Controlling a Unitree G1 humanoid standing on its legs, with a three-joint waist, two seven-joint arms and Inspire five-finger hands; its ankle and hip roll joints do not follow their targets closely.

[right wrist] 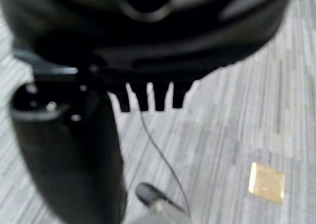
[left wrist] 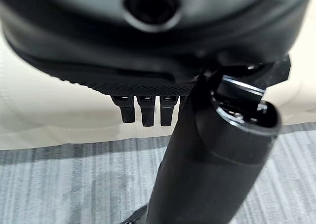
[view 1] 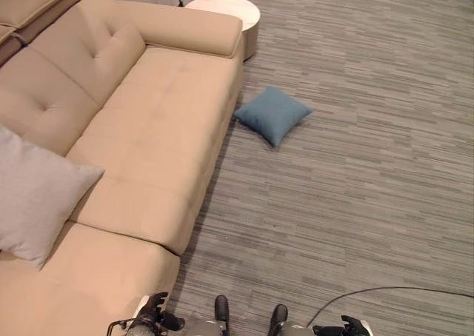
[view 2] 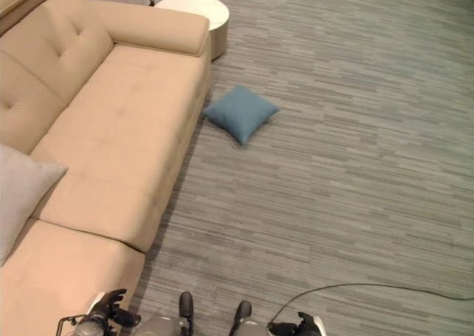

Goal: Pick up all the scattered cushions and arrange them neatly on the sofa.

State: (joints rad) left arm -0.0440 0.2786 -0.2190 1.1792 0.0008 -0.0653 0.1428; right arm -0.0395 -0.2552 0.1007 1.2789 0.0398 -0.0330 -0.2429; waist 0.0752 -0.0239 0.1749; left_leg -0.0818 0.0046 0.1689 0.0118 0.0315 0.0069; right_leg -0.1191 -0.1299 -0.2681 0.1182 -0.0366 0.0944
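A blue cushion (view 1: pixel 272 114) lies on the grey carpet just off the sofa's front edge, near its far arm. A light grey cushion (view 1: pixel 35 194) leans against the backrest of the beige sofa (view 1: pixel 159 121) at the near left. My left hand (view 1: pixel 155 320) hangs low by the sofa's near corner. Its fingers (left wrist: pixel 148 110) are straight and hold nothing. My right hand (view 1: pixel 348 327) hangs low over the carpet, its fingers (right wrist: pixel 148 98) also straight and empty. Both hands are far from the blue cushion.
A round white side table (view 1: pixel 226 14) stands beyond the sofa's far arm. Wide grey carpet (view 1: pixel 370 188) stretches to the right of the sofa. A small yellow square (right wrist: pixel 267 182) lies on the floor near my right side.
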